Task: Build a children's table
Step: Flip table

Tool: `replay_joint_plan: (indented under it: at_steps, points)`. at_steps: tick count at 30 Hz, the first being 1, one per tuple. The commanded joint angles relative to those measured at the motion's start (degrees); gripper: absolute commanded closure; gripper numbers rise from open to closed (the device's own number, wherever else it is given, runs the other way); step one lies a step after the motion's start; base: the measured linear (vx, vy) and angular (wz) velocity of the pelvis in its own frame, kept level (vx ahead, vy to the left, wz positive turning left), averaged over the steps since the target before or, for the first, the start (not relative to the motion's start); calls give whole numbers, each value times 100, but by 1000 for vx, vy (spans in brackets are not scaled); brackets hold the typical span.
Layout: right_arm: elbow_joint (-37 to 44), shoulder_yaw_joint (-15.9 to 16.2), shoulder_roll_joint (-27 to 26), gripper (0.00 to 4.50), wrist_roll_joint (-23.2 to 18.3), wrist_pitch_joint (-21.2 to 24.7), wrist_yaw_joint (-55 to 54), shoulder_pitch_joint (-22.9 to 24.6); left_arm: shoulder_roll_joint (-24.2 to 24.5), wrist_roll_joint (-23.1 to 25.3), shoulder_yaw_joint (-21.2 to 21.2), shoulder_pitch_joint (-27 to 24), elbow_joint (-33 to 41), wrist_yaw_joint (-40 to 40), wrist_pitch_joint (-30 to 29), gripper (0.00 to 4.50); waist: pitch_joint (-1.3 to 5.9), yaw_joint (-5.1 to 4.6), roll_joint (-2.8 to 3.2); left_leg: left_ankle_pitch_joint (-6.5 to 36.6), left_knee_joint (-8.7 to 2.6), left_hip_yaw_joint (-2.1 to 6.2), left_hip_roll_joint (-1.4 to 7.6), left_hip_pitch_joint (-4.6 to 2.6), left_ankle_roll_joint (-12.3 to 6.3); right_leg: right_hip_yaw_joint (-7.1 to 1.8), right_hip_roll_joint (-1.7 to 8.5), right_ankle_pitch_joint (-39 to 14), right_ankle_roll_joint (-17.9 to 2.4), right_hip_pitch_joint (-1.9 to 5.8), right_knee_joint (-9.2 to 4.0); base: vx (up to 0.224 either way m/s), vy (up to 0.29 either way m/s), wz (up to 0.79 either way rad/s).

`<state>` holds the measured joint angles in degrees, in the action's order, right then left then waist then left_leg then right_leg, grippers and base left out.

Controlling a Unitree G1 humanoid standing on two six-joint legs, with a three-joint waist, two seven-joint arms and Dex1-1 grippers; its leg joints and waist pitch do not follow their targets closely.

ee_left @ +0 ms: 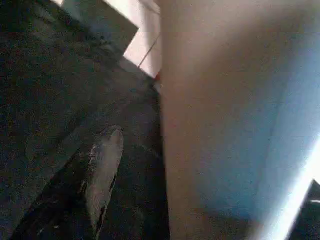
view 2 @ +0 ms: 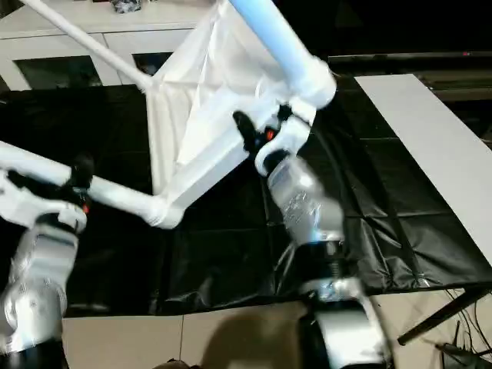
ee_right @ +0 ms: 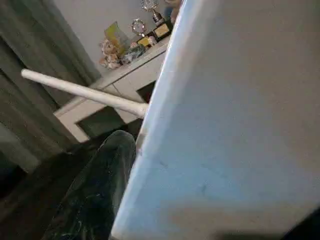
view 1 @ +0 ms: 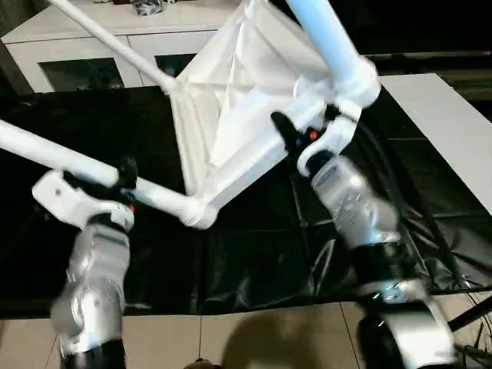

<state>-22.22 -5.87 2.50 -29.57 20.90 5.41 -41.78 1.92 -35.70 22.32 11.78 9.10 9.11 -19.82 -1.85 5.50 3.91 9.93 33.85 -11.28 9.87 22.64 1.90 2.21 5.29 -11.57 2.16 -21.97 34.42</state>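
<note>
Three legs already sit in the tilted tabletop, held off the black-covered worktop at twelve o'clock (fourth leg unseen). Left pincer brackets one leg, grip uncertain; right pincer clasps the tabletop's edge.

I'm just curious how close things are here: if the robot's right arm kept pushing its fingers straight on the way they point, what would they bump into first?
Most likely the tilted tabletop right against the right gripper. Depth beyond is unclear.
</note>
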Motion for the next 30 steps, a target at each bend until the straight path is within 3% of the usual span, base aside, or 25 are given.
replay_joint_plan:
  at_steps: [1, 4, 6, 8, 9, 12, 14, 16, 17, 19, 21, 25, 26, 27, 29, 30]
  points:
    - [256, -584, 1111, 221, 1180, -303, -493, 169, 371, 382, 1449, -327, -258, 803, 513, 65, 343, -34, -118, 964, -380, 125, 233, -164, 209, -157, 182, -735, -474, 111, -352, 0, 0, 0]
    - [369, -586, 1325, 221, 1255, -116, -610, 107, 480, 589, 1451, -334, -415, 1085, 445, 65, 349, -35, -109, 930, -373, 130, 232, -166, 271, -152, 164, -644, -385, 115, -345, 0, 0, 0]
    - [474, -600, 1408, 221, 1240, -5, -697, 91, 505, 685, 1500, -345, -553, 1292, 434, 65, 320, -20, -97, 1188, -386, 124, 234, -216, 367, -155, 142, -868, -270, 80, -391, 0, 0, 0]
    - [553, -607, 1459, 230, 1213, 57, -753, 96, 500, 627, 1522, -371, -611, 1311, 450, 65, 280, -14, -122, 1730, -410, 113, 206, -276, 522, -167, 127, -1553, -128, 45, -466, 0, 0, 0]
    - [593, -586, 1509, 230, 1115, 130, -830, 111, 489, 513, 1504, -379, -641, 1271, 492, 65, 278, -15, -105, 2021, -417, 115, 201, -347, 616, -176, 118, -1917, -51, -4, -505, 0, 0, 0]
    - [629, -584, 1516, 265, 1066, 138, -831, 130, 476, 445, 1484, -389, -658, 1317, 531, 65, 330, -15, -80, 2024, -429, 152, 234, -355, 724, -180, 106, -1482, -115, -9, -473, 0, 0, 0]
    - [652, -586, 1469, 277, 1038, 152, -827, 142, 479, 407, 1449, -409, -673, 1311, 533, 65, 324, -47, -111, 1999, -459, 194, 239, -255, 757, -154, 127, -1126, -266, 69, -415, 0, 0, 0]
    - [702, -554, 1392, 296, 1069, 170, -867, 163, 468, 427, 1414, -412, -671, 1258, 548, 65, 318, -137, -160, 1929, -464, 216, 227, -172, 642, -128, 162, -947, -362, 124, -383, 0, 0, 0]
    - [712, -548, 1382, 299, 1078, 173, -875, 166, 467, 434, 1410, -409, -669, 1251, 545, 65, 306, -162, -189, 1948, -463, 210, 222, -157, 602, -123, 176, -1082, -377, 132, -400, 0, 0, 0]
    - [863, -421, 1277, 306, 1190, 272, -962, 205, 479, 543, 1390, -371, -695, 1230, 497, 65, 303, -210, -179, 1973, -449, 199, 218, -171, 563, -134, 181, -1227, -394, 110, -415, 0, 0, 0]
    - [913, -347, 1256, 313, 1261, 280, -989, 217, 512, 594, 1371, -355, -731, 1191, 467, 65, 325, -259, -193, 1713, -432, 206, 214, -132, 525, -132, 178, -1016, -401, 147, -392, 0, 0, 0]
    - [1209, 102, 1059, 326, 1700, 393, -1073, 233, 1340, 1376, 84, -516, -649, -103, 295, 65, 378, -273, -182, 890, -357, 178, 209, -125, 308, -120, 152, -185, -502, 112, -302, 0, 0, 0]
    - [1219, 135, 1022, 328, 1742, 383, -1111, 235, 1479, 1489, -172, -539, -590, -339, 287, 65, 365, -291, -207, 894, -358, 165, 210, -124, 300, -122, 139, -188, -539, 102, -296, 0, 0, 0]
    - [1227, 159, 985, 329, 1772, 377, -1154, 239, 1610, 1582, -414, -557, -529, -547, 283, 65, 345, -288, -187, 1039, -387, 165, 229, -151, 304, -128, 149, -373, -591, 86, -309, 0, 0, 0]
    - [1180, 344, 725, 330, 1944, 278, -1349, 262, 2200, 1897, -1605, -617, -28, -1622, 148, 65, 321, -291, -170, 1310, -426, 158, 248, -174, 403, -145, 173, -696, -674, 46, -318, 0, 0, 0]
    - [1142, 403, 606, 331, 1982, 234, -1411, 263, 2395, 1951, -2004, -630, 159, -1989, 39, 65, 322, -296, -160, 1394, -427, 161, 248, -182, 448, -143, 165, -751, -682, 50, -305, 0, 0, 0]
